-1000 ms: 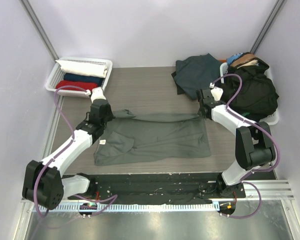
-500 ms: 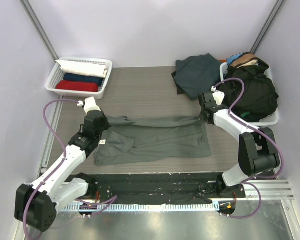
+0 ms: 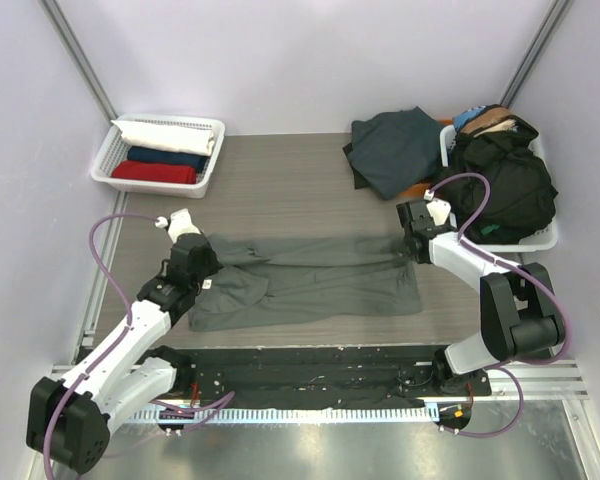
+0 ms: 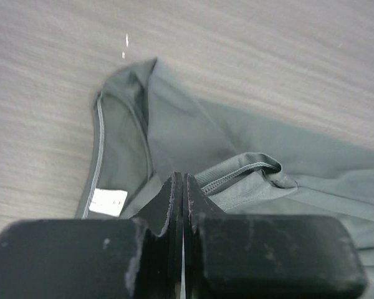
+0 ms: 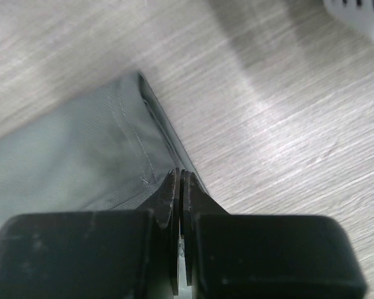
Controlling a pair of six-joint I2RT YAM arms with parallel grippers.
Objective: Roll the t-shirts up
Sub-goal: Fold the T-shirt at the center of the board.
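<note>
A grey-green t-shirt lies flat across the middle of the table, its far edge doubled over into a narrow fold. My left gripper is shut on that fold at the collar end, beside the white neck label. My right gripper is shut on the hem corner at the other end. In the left wrist view the shut tips sit over a stitched fold of the cloth. In the right wrist view the tips pinch the shirt's edge.
A white lattice basket at the far left holds folded white, navy and red shirts. A dark teal shirt lies loose at the far right. Beside it a second white basket is heaped with black clothing.
Both grippers have come toward the near edge, drawing the shirt's far edge along and laying it over the body of the shirt. The left arm's elbow has swung outward.
</note>
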